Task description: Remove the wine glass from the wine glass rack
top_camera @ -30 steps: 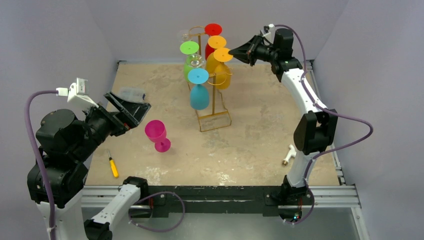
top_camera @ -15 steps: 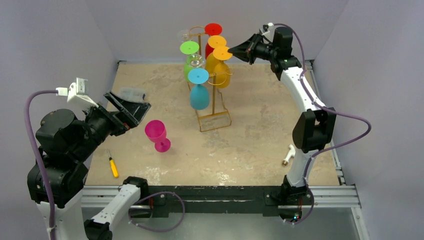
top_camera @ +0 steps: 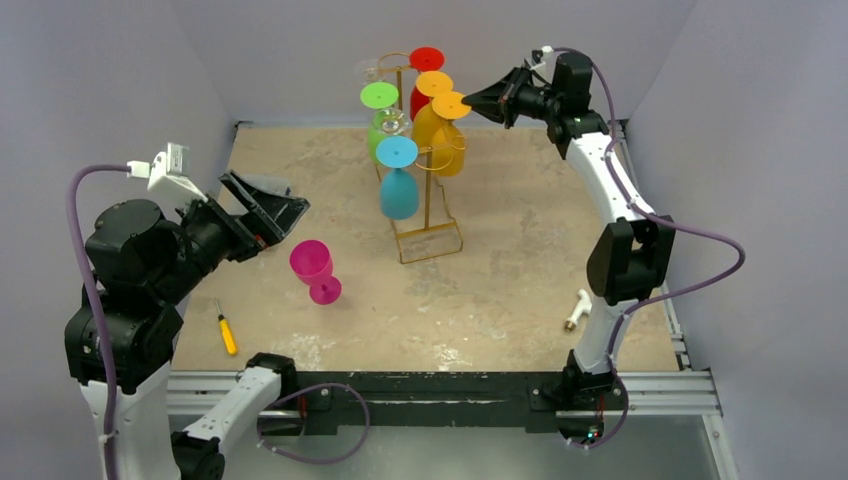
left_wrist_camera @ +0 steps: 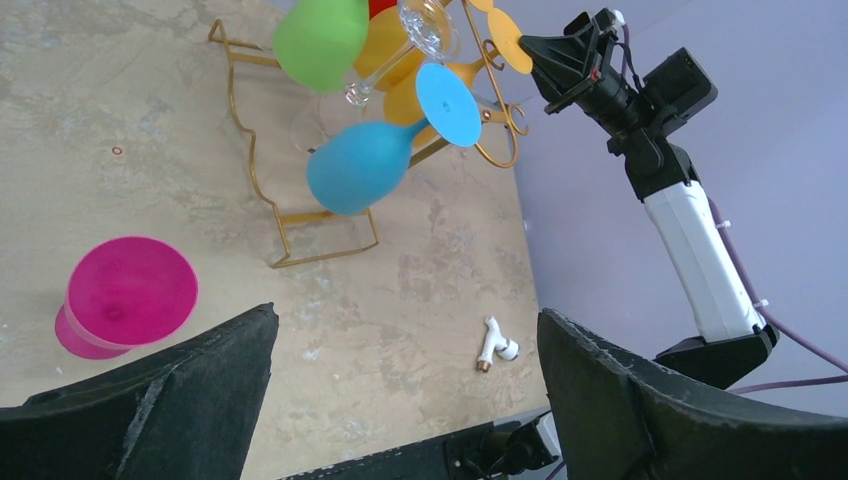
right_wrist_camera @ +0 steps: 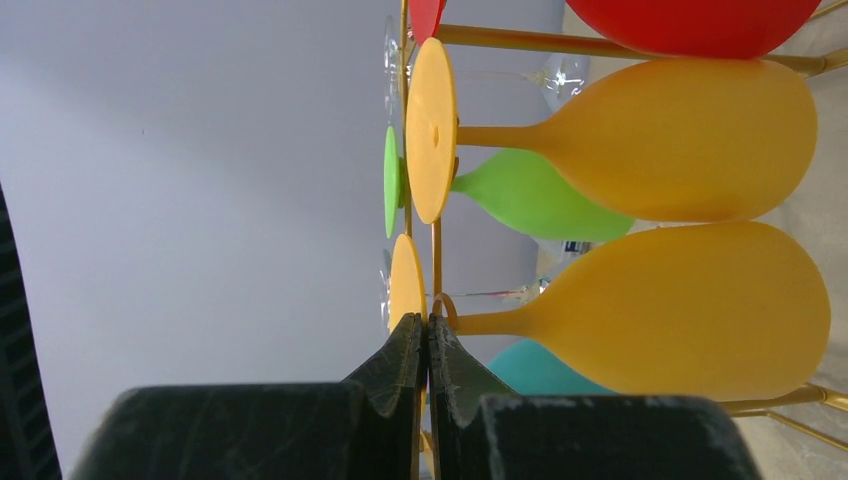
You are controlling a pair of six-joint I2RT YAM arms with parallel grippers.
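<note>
Upper right: right gripper point(top_camera: 472, 103) fingers pinched the orange glass point(right_wrist_camera: 680, 310) by its foot; sliding it off the rack point(top_camera: 427, 195) seemed next. Left gripper point(left_wrist_camera: 407, 320) gaped wide.

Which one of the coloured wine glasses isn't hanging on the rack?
The magenta glass: it stands on the table, while all the others hang upside down from the gold rack.
</note>
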